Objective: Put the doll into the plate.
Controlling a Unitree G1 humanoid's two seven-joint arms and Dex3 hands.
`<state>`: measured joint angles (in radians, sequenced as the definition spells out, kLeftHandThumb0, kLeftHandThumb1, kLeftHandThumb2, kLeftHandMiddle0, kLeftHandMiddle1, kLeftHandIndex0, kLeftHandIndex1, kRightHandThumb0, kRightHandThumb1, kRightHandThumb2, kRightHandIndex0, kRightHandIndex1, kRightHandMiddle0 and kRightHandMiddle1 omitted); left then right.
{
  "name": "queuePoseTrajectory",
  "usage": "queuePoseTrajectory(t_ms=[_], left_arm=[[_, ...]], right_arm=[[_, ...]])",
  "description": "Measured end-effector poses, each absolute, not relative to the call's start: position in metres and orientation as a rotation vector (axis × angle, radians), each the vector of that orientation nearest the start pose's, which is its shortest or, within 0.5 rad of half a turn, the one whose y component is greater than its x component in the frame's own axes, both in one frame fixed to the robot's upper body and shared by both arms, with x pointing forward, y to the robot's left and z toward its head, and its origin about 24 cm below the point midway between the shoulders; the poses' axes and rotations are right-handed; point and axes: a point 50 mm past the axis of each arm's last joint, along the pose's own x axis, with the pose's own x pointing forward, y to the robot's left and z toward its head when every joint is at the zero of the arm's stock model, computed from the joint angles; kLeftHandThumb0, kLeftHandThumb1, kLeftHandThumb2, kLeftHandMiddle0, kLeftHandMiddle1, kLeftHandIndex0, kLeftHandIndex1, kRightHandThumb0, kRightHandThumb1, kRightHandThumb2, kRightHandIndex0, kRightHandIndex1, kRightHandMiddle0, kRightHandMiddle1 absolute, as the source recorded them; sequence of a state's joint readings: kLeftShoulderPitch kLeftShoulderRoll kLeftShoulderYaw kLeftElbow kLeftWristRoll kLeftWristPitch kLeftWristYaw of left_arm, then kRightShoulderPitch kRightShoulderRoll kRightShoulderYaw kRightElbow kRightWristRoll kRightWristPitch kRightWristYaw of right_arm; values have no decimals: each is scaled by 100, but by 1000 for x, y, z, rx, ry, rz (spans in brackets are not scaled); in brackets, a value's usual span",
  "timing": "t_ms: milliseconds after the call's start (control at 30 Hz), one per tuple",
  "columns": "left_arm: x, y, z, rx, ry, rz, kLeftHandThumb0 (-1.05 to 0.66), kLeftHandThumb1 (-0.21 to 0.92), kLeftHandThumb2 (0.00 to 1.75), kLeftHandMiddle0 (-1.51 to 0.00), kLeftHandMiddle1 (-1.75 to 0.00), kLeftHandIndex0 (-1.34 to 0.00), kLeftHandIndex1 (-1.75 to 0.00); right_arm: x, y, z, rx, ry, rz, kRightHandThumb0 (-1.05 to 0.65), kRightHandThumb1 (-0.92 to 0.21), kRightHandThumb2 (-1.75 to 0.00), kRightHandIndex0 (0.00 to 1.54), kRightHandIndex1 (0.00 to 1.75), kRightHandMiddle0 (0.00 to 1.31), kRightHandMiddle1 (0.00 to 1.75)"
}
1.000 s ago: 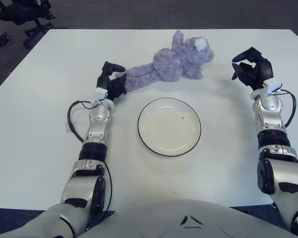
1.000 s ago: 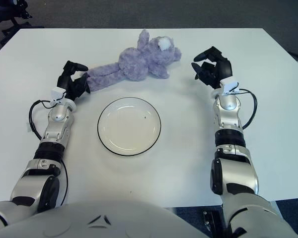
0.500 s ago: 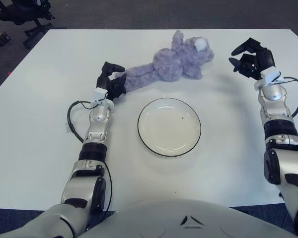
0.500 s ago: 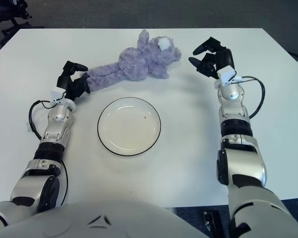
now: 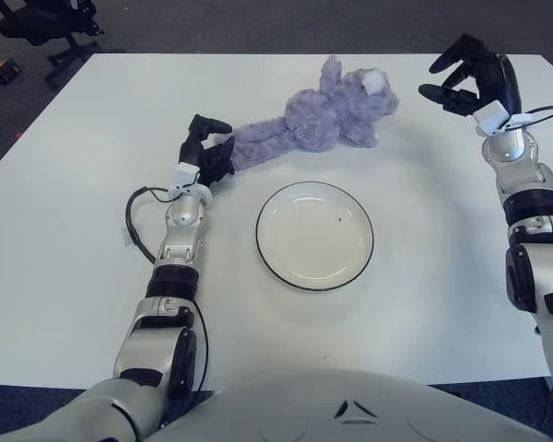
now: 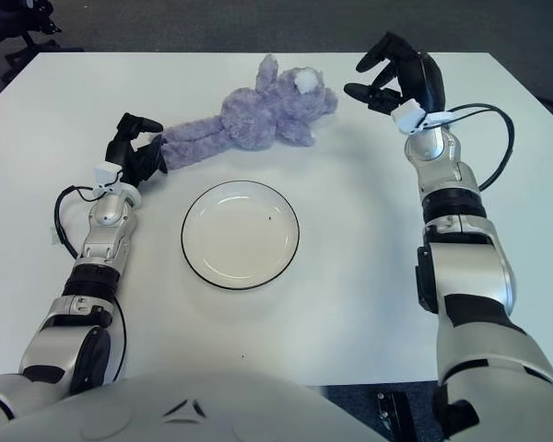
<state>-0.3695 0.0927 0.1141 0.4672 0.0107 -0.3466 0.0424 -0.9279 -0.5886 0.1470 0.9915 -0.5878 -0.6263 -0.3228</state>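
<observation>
Right hand (image 5: 470, 78) has climbed and swung toward the far edge of the table (image 5: 64, 239) since a second ago; it was lower then, level with the doll's belly, and now it hangs right of the doll's head. Fingers partly open, black digits fanned out toward the doll, nothing between them. Clear gap separates hand and doll.

Left hand (image 5: 207, 152) unchanged in place. It sits at the doll's leg end, left of the plate. Fingers curled around the tip of the purple leg; one finger arches over the top, the rest press in from below and the side. Grip looks closed on the plush.

Doll (image 5: 318, 110): purple, long-limbed, lying flat on the white table, stretched on a slant from the left hand up to its head at the right. White patch shows on the face. One ear or arm sticks up toward the far edge. It lies beyond the plate, not touching it, and has not shifted from the earlier frames.

Plate (image 5: 314, 236): round, pale, thin dark rim, near mid-table between the two forearms. Small dark speck on its surface, right of centre.

Cable (image 5: 134, 221) loops out beside the left forearm. Another runs off the right wrist. Office chair (image 5: 46, 28) stands at the far left, off the table.
</observation>
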Motion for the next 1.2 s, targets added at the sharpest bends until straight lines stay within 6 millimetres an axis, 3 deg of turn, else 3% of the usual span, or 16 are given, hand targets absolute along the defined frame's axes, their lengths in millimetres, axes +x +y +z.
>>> queuePoseTrajectory(t_ms=[267, 333, 400, 533, 767, 967, 1200], left_arm=[[318, 173, 71, 73, -243, 70, -35, 92, 36, -110, -175, -37, -157], [318, 173, 71, 73, -243, 72, -35, 92, 36, -110, -175, -37, -157], [318, 173, 70, 72, -241, 73, -35, 92, 36, -110, -175, -37, -156], [318, 173, 70, 72, -240, 73, -35, 92, 36, -110, -175, -37, -156], [318, 173, 71, 71, -242, 72, -35, 92, 36, -110, -175, -37, -156], [318, 173, 71, 71, -246, 72, -35, 92, 36, -110, -175, -37, -156], [318, 173, 72, 70, -242, 72, -35, 92, 36, -110, -175, -37, -156]], right_arm=[[384, -219, 213, -1126, -687, -104, -1, -92, -23, 61, 133, 36, 134], [386, -217, 214, -1150, -686, -100, -29, -92, -13, 59, 76, 41, 85], [390, -214, 214, -1220, -660, -83, -38, -92, -9, 64, 46, 47, 62], [396, -209, 219, -1296, -635, -65, -47, -92, -5, 68, 19, 52, 39], [400, -202, 235, -1337, -651, -56, -49, -91, -4, 67, 9, 51, 31], [409, -195, 244, -1420, -486, 124, -50, -87, -2, 52, 1, 43, 18], [413, -191, 261, -1431, -376, 236, -50, -87, -1, 50, 0, 42, 15]])
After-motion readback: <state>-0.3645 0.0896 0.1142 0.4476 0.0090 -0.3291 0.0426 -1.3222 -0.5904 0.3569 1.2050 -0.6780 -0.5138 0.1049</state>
